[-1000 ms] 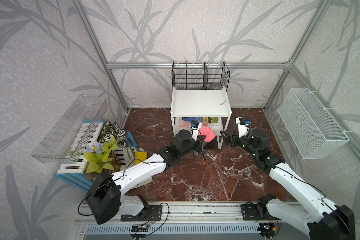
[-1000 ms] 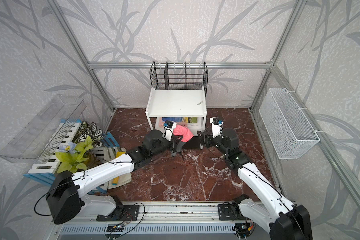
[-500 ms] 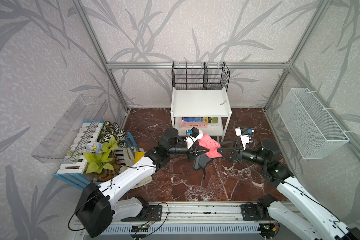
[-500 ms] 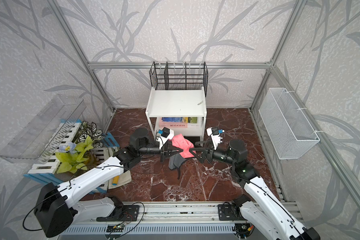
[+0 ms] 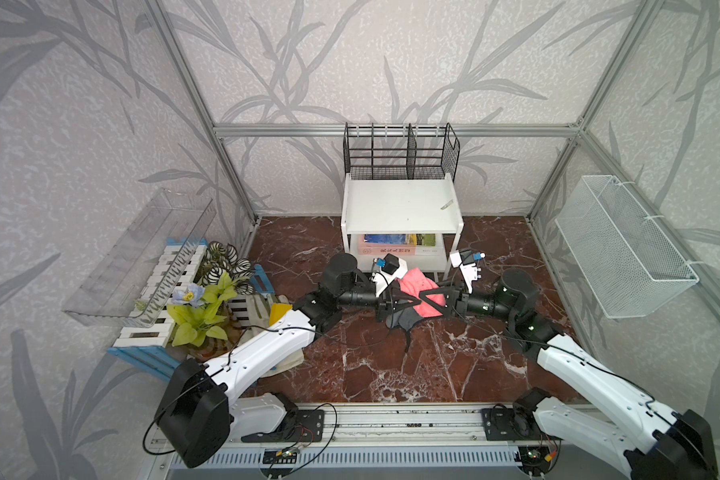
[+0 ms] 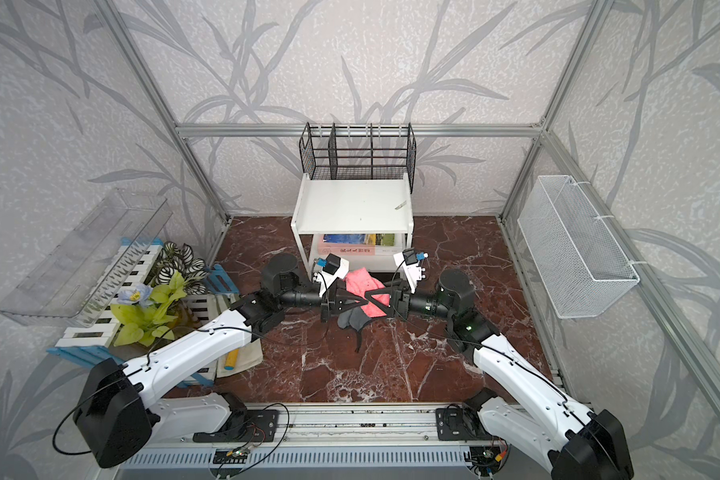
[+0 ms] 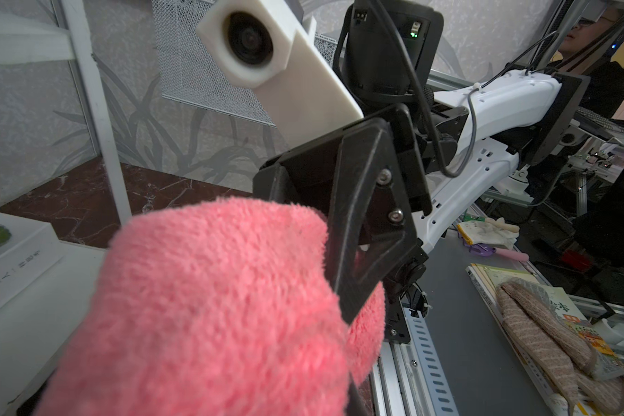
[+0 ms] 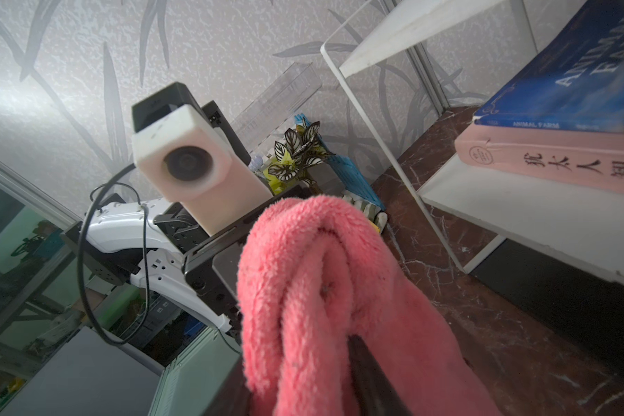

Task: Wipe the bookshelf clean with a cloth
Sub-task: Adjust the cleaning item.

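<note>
The white bookshelf (image 5: 400, 205) (image 6: 354, 205) stands at the back, with books on its lower board (image 8: 519, 212). Just in front of it the pink cloth (image 5: 418, 286) (image 6: 364, 284) hangs above the floor between my two grippers, which face each other. Its dark grey side droops below. My left gripper (image 5: 396, 305) (image 6: 338, 305) is shut on the cloth from the left. My right gripper (image 5: 431, 300) (image 6: 377, 300) is shut on its pink folds from the right. Pink terry (image 7: 213, 306) hides my left jaws. The bunched cloth (image 8: 321, 288) sits against my right finger (image 8: 368, 371).
A black wire rack (image 5: 400, 153) stands on the shelf's back edge. A small scrap (image 5: 447, 204) lies on the top board. On the right wall hangs a white mesh basket (image 5: 624, 249). At the left are a clear tray (image 5: 142, 257), a plant crate (image 5: 200, 303) and a beige cloth with a yellow scoop (image 5: 281, 316).
Both arms have drawn back from the shelf's lower opening, bringing the cloth out. The right gripper, open half a second ago, has closed on the cloth's pink part.
</note>
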You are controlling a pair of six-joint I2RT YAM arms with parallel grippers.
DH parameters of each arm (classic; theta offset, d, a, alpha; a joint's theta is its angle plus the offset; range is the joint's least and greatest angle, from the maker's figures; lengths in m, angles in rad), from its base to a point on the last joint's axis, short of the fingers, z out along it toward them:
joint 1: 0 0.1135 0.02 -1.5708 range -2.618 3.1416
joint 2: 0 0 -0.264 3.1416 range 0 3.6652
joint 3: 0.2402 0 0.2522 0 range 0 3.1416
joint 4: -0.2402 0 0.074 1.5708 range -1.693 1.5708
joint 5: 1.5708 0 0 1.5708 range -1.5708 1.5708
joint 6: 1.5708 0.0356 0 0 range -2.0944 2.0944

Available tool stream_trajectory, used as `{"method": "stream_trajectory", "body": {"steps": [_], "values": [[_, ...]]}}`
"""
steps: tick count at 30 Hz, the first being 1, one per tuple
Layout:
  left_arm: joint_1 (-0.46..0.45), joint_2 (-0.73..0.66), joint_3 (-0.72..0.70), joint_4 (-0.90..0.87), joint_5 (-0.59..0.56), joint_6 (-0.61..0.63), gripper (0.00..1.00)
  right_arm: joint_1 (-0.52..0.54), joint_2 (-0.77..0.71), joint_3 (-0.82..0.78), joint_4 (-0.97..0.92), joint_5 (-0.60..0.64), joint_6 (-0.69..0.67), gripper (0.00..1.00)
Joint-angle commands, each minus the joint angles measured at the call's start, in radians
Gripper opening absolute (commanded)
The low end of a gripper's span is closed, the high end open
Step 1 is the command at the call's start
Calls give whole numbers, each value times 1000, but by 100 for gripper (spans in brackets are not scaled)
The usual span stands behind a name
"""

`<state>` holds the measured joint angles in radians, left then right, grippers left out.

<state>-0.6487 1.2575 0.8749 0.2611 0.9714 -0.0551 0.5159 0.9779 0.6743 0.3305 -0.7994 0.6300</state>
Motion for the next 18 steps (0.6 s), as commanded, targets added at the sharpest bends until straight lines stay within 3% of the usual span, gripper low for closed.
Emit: {"method": "stream_trajectory", "body": {"steps": [1, 4, 6, 7, 9, 11, 15, 18], "values": [[2, 8, 24, 31, -53, -12, 40, -4, -21, 10, 14, 59, -23, 0], [4, -52, -14, -40, -303, 35, 69, -86, -127, -1, -191, 344, -70, 0], [4, -141, -115, 14, -548, 25, 93, -155, -192, 18, -390, 518, -115, 0], [4, -188, -177, 55, -703, -10, 99, -199, -214, 27, -474, 547, -128, 0], [8, -263, -253, 99, -1013, -71, 100, -277, -249, 54, -666, 557, -129, 0], [24, -309, -254, 47, -1191, -139, 100, -329, -285, 73, -805, 579, -125, 0], [48, -326, -238, 56, -1274, -159, 100, -380, -344, 73, -887, 669, -119, 0], [69, -271, -189, 77, -1336, -73, 94, -441, -282, 20, -654, 550, -29, 0]]}}
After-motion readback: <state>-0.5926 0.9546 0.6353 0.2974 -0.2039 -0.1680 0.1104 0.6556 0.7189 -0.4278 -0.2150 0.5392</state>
